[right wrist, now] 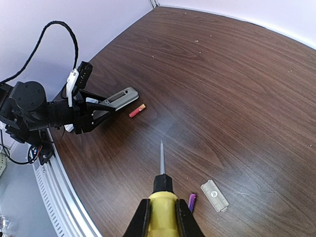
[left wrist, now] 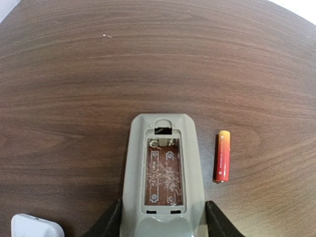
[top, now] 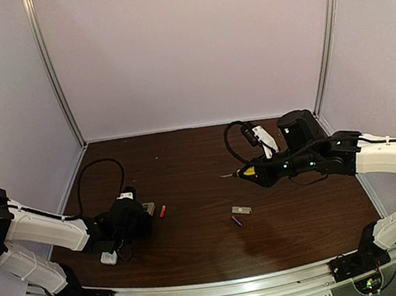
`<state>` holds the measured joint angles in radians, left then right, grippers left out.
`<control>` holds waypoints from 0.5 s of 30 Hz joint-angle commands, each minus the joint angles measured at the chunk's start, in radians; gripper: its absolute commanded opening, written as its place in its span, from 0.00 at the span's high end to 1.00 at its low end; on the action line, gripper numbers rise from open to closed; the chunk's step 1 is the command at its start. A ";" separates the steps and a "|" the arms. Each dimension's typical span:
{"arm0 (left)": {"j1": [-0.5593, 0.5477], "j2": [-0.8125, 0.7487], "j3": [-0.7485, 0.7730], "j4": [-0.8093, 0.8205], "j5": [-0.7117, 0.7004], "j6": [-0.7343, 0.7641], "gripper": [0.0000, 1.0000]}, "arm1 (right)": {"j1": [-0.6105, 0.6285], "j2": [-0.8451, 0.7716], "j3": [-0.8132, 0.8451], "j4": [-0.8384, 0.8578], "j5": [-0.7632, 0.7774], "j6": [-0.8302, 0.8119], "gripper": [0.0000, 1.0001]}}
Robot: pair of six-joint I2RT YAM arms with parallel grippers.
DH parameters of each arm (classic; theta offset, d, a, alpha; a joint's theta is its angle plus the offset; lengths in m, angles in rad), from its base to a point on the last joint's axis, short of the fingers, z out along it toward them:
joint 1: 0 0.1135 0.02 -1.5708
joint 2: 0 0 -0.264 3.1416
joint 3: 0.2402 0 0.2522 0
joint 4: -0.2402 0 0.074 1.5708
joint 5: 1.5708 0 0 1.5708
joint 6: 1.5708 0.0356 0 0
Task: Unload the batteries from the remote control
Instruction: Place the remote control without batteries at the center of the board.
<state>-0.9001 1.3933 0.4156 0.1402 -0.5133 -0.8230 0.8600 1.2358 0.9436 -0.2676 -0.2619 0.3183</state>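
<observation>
Remote (left wrist: 164, 173) back open, red battery (left wrist: 223, 156) beside

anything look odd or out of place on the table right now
Mostly loose parts: a red battery lies beside the remote, and a purple battery and the cover sit mid-table. The remote's open bay is empty, its floor marked with pale scratches.

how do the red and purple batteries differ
Colour: the red, orange-tipped cylindrical battery versus the purple cylindrical battery. Place: the red one lies beside the grey plastic remote; the purple one lies next to the small grey cover plate. Both lie flat on the wooden table.
</observation>
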 commanded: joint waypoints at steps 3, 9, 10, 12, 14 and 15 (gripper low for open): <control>0.006 0.012 -0.031 0.044 0.049 -0.045 0.52 | 0.008 -0.015 -0.028 0.025 0.017 0.003 1.00; 0.006 0.025 -0.008 0.003 0.036 -0.068 0.29 | 0.008 -0.017 -0.042 0.034 0.027 -0.020 1.00; 0.006 0.026 -0.001 -0.007 0.035 -0.067 0.23 | 0.008 -0.014 -0.041 0.032 0.029 -0.025 1.00; 0.006 0.024 0.009 -0.022 0.032 -0.066 0.10 | 0.008 -0.008 -0.037 0.035 0.035 -0.041 1.00; 0.006 0.016 0.017 -0.032 0.029 -0.062 0.05 | 0.009 -0.003 -0.036 0.041 0.036 -0.051 1.00; 0.006 0.009 0.022 -0.040 0.027 -0.059 0.04 | 0.008 0.000 -0.036 0.044 0.036 -0.054 1.00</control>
<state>-0.9001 1.4105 0.4046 0.1287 -0.4847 -0.8776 0.8600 1.2346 0.9115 -0.2562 -0.2554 0.2939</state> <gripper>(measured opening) 0.940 0.153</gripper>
